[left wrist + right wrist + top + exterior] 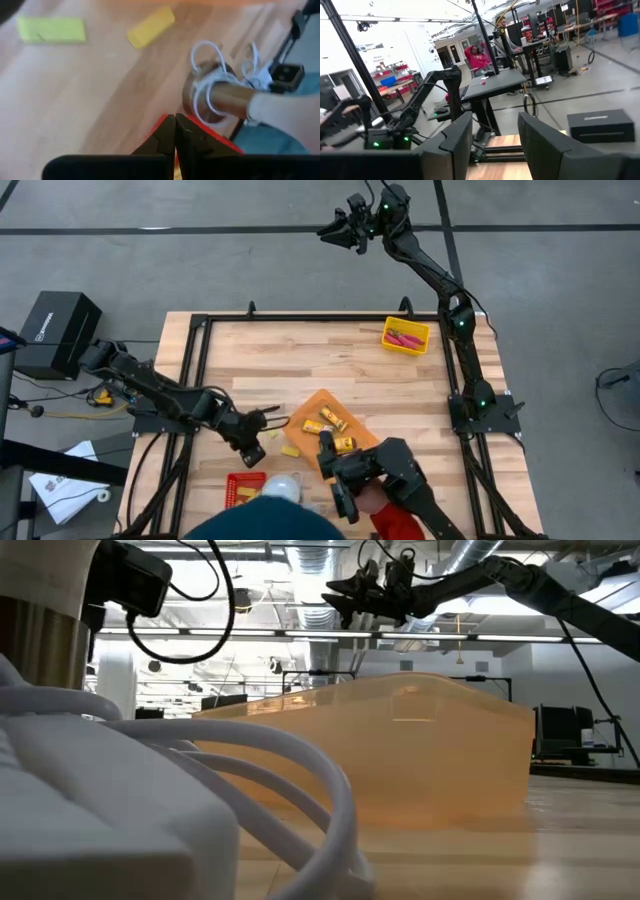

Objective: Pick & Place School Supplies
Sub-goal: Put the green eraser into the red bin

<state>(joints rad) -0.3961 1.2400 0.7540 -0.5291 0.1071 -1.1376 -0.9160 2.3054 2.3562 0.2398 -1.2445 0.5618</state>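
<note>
Pale wooden table [330, 360], orange flat tray [310, 408] near its front edge carrying three orange-yellow packets [335, 430]. Left gripper [252, 453] low by the red bin [243, 486], fingers [165, 145] pressed together and empty; small yellow blocks [150, 20] lie apart on the wood ahead of them. Right gripper [343, 230] raised beyond the table's far edge, fingers [455, 137] spread, nothing between them.

Two red-handled scissor-like tools [403, 338] lie side by side in the yellow bin [423, 345] near the table's [300, 360] far right corner. Orange-yellow packets [333, 428] with dark marks rest on the orange tray [310, 402] toward the near edge. Small yellow blocks [290, 450] lie flat on the wood just left of the tray.
</note>
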